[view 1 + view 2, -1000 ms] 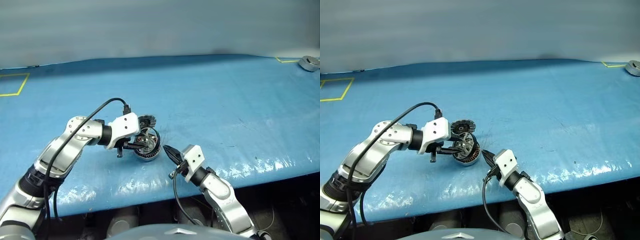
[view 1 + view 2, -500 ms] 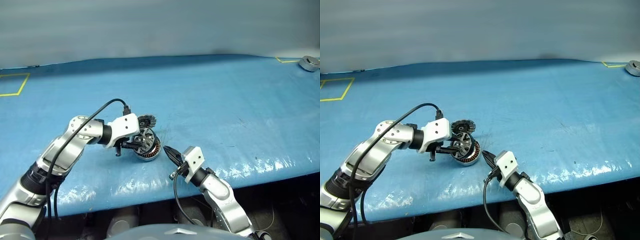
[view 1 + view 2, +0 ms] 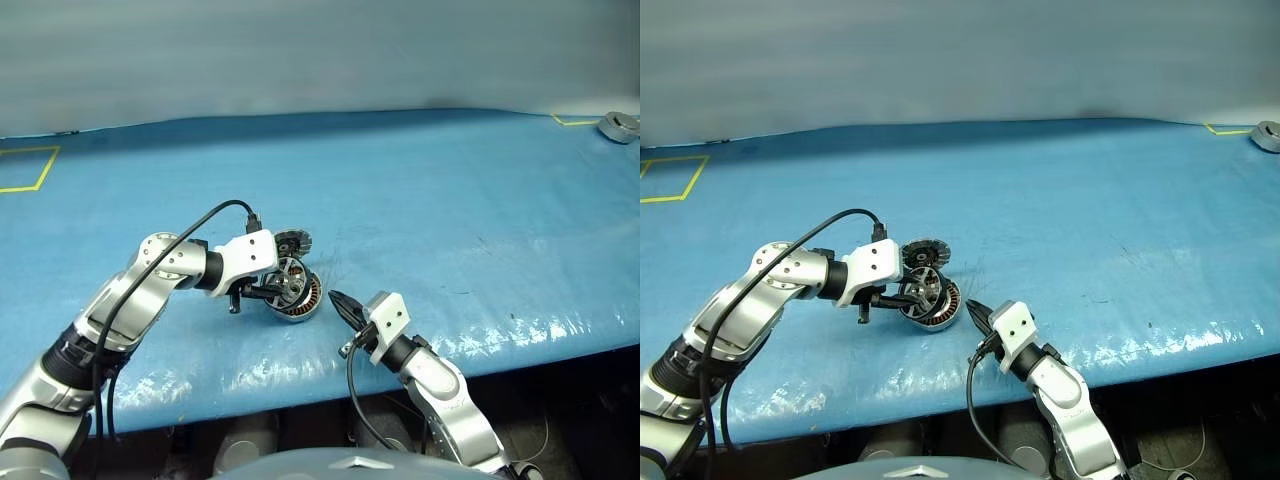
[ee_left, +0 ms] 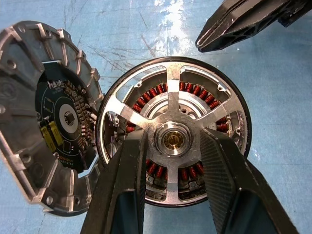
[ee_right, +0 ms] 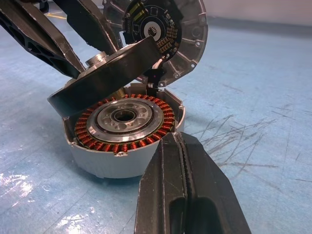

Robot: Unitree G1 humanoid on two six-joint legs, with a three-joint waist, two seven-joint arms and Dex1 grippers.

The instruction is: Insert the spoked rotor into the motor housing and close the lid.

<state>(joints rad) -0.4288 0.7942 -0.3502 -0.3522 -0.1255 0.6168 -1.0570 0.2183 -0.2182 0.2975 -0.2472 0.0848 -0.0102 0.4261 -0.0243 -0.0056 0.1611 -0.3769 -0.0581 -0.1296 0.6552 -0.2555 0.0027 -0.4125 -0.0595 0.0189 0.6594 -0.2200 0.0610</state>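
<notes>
The spoked rotor (image 4: pixel 168 83), black-rimmed with silver spokes, hangs tilted over the open motor housing (image 5: pixel 122 163), one edge low against its rim. My left gripper (image 4: pixel 173 139) is shut on the rotor's silver hub. Copper windings and the silver hub of the housing show beneath the rotor. The lid (image 5: pixel 161 29) stands swung open behind the housing, its dark circuit face showing. My right gripper (image 5: pixel 178 141) is shut and empty, its tip just short of the housing's near wall, pointing at it.
The housing rests on a blue mat (image 3: pixel 450 210) near the table's front edge (image 3: pixel 500 345). A small grey metal part (image 3: pixel 618 126) lies at the far right corner. Yellow tape (image 3: pixel 25 170) marks the far left.
The rotor in my left gripper has dipped slightly toward the housing. My right gripper has kept still.
</notes>
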